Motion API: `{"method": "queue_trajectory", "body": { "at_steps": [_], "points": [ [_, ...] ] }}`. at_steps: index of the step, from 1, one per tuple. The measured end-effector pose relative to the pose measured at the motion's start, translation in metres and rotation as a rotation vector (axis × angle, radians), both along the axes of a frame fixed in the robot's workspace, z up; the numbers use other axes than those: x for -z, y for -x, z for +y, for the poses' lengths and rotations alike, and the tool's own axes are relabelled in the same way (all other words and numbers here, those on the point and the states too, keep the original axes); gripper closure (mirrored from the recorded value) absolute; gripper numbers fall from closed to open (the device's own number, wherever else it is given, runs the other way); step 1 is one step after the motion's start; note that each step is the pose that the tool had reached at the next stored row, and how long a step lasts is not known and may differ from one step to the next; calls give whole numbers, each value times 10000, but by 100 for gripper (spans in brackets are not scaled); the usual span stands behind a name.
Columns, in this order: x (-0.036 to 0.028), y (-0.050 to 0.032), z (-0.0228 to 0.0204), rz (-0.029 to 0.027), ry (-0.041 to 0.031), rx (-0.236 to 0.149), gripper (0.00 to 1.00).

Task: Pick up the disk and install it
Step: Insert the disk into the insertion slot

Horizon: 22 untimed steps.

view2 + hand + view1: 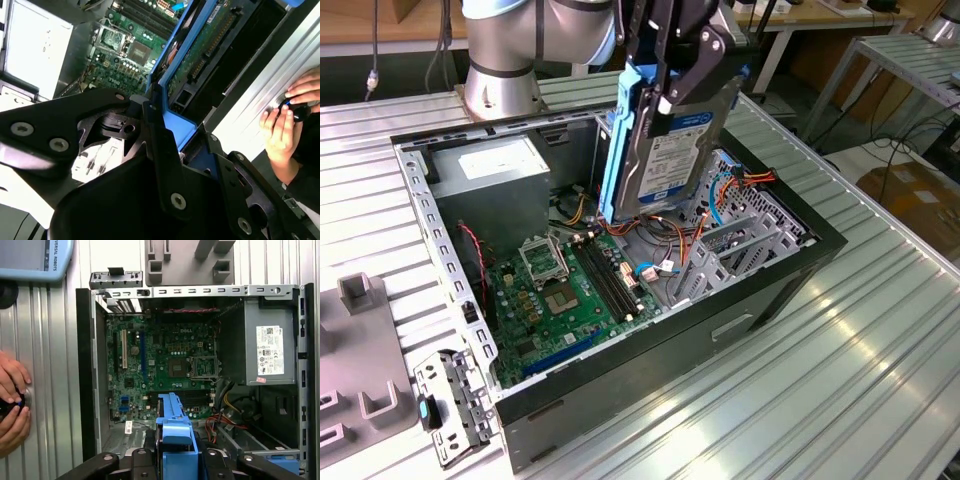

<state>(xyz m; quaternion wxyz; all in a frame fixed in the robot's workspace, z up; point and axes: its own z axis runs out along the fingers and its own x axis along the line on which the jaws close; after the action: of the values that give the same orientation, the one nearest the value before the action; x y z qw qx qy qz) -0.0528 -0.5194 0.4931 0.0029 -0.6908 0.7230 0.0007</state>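
Note:
The disk (pixel 665 150) hangs on edge above the open computer case (pixel 790 270), its white and blue label facing the exterior view's right and a blue rail (pixel 617 140) down its side. My gripper (pixel 670 90) is shut on its upper end. In the second wrist view the disk (pixel 210 40) shows its green circuit-board side, held between my dark fingers (pixel 160 145). In the first wrist view its blue rail edge (pixel 174 425) sits over the motherboard's near side. The disk's lower end is just above the orange cables beside the metal drive cage (pixel 750 225).
Inside the case lie a green motherboard (pixel 560 290) and a grey power supply box (pixel 500 180). A person's hands (pixel 12 405) rest on the ribbed metal table beside the case. Grey fixtures (pixel 360 360) and a loose metal bracket (pixel 445 405) sit at the exterior view's left.

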Motion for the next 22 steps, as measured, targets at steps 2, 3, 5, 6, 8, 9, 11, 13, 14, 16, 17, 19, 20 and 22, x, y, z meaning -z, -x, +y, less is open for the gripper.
{"method": "queue_trajectory", "body": {
  "at_steps": [2,3,5,6,8,9,11,13,14,16,17,19,20,22],
  "points": [
    [2,-91,-4,0,1,1,63],
    [2,-119,-5,0,1,0,63],
    [4,-222,-8,1,2,1,63],
    [5,-249,-9,0,1,1,63],
    [6,-314,-10,0,2,0,63],
    [7,-333,-10,0,1,0,63],
    [7,-336,-10,0,1,1,63],
    [7,-337,-10,0,1,0,63],
    [7,-337,-10,0,1,0,63],
    [7,-337,-10,0,1,1,63],
    [7,-337,-10,1,1,0,63],
    [7,-341,-10,0,1,0,63],
    [8,-347,-11,1,2,-1,63],
    [13,-353,-25,0,1,1,63]
  ]
}}
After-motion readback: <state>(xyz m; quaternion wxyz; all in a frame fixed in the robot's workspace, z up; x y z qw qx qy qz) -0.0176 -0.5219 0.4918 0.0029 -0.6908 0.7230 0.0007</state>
